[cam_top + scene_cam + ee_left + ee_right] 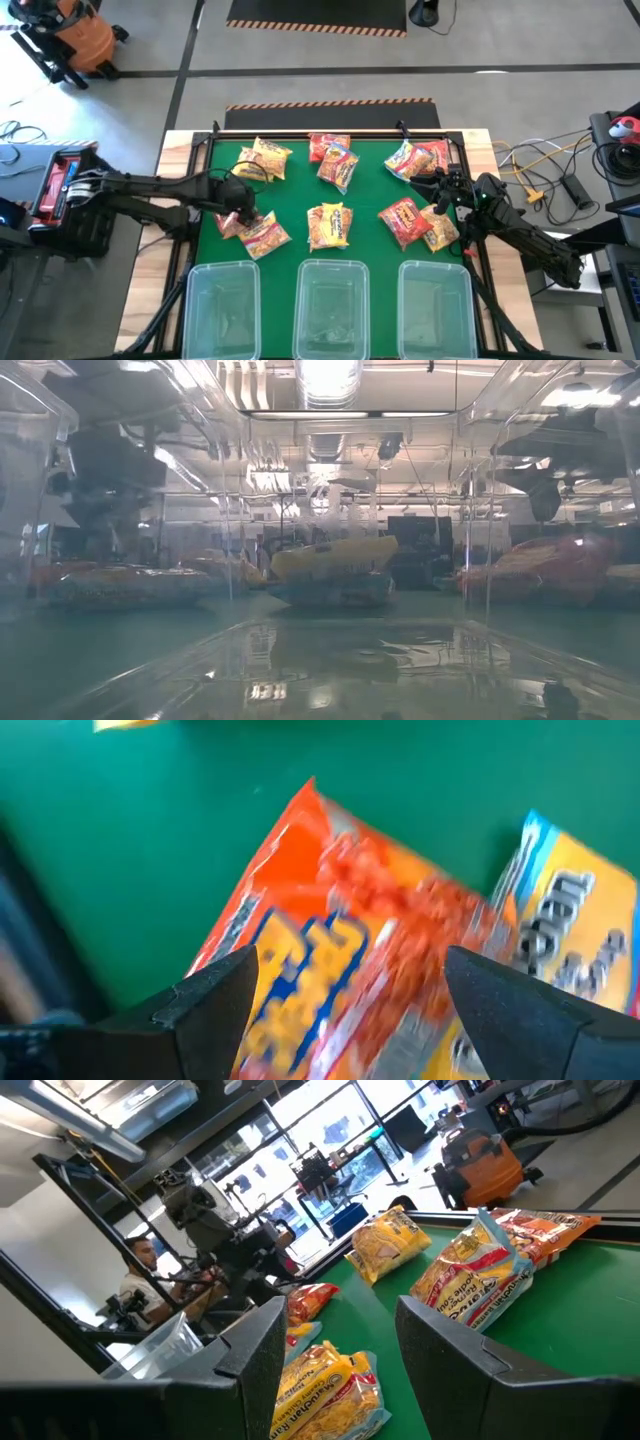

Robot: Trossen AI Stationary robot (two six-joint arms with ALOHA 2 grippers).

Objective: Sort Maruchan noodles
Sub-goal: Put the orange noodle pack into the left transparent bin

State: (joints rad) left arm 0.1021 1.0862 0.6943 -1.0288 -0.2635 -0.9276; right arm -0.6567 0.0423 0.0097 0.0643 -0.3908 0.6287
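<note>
While all three clear tubs point(325, 300) sit empty and the noodle packets point(330, 224) lie scattered on the green tabletop point(300, 190), sorting is unstarted; the left end effector point(345, 995) hovers, fingers apart, over a red packet point(340, 920).

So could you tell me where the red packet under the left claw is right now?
In the high view the red packet lies at the green mat's left edge, under the open left claw, touching a yellow packet, just beyond the left tub.
</note>
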